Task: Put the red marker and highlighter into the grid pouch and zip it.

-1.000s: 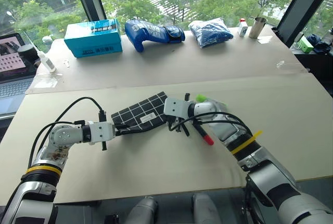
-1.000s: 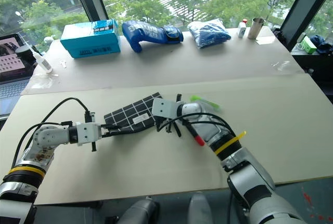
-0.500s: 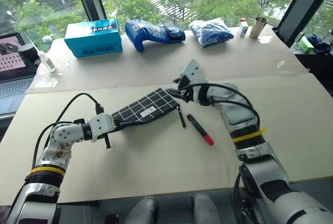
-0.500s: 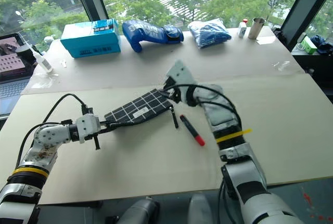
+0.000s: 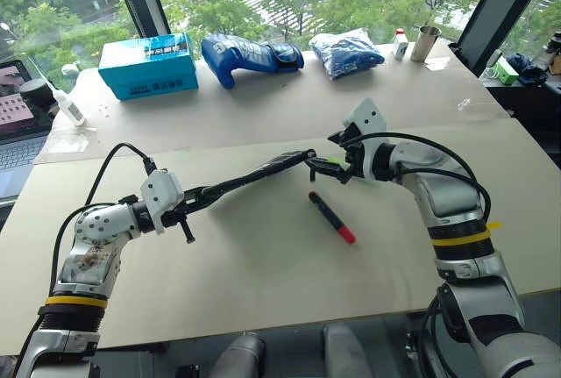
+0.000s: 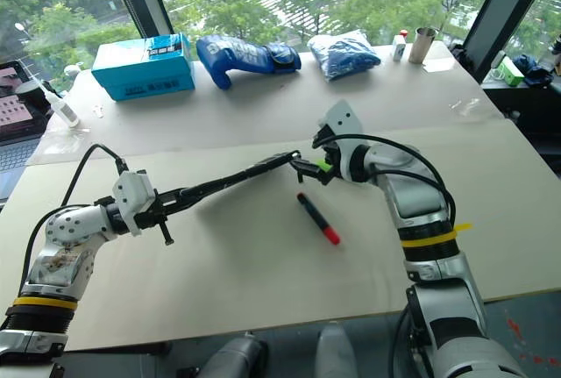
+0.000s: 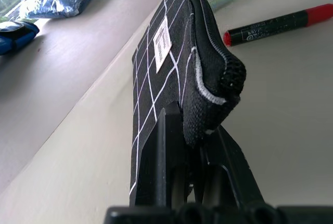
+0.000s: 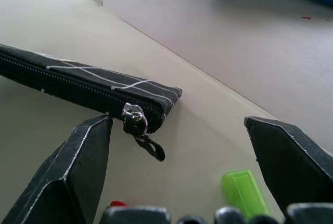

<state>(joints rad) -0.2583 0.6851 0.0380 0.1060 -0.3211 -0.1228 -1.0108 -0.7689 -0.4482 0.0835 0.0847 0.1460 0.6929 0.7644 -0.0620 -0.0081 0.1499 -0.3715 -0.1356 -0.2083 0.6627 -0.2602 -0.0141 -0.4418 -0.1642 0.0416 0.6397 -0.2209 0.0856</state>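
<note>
The grid pouch [image 5: 250, 180] hangs edge-up above the table, black with white lines. My left gripper [image 5: 188, 205] is shut on its left end, and the left wrist view shows that corner pinched between the fingers [image 7: 171, 146]. At the pouch's right end my right gripper [image 5: 323, 168] stands open, its fingers [image 8: 78, 172] apart from the fabric. The zipper pull [image 8: 136, 119] dangles at that end. On the table just below lies the red marker [image 5: 331, 217]. The green highlighter [image 8: 241, 187] lies beside the right gripper, partly hidden in the eye views.
Along the far table stand a teal box [image 5: 149, 64], a blue glove [image 5: 250, 52], a blue bag [image 5: 349, 52], a small bottle [image 5: 400, 43] and a metal cup [image 5: 425, 43]. A laptop [image 5: 16, 106] and white bottle [image 5: 66, 102] sit at far left.
My right gripper has opened, let go of the pouch's end and drawn up and to the right. My left gripper has risen and rolled, turning the pouch from flat onto its edge.
</note>
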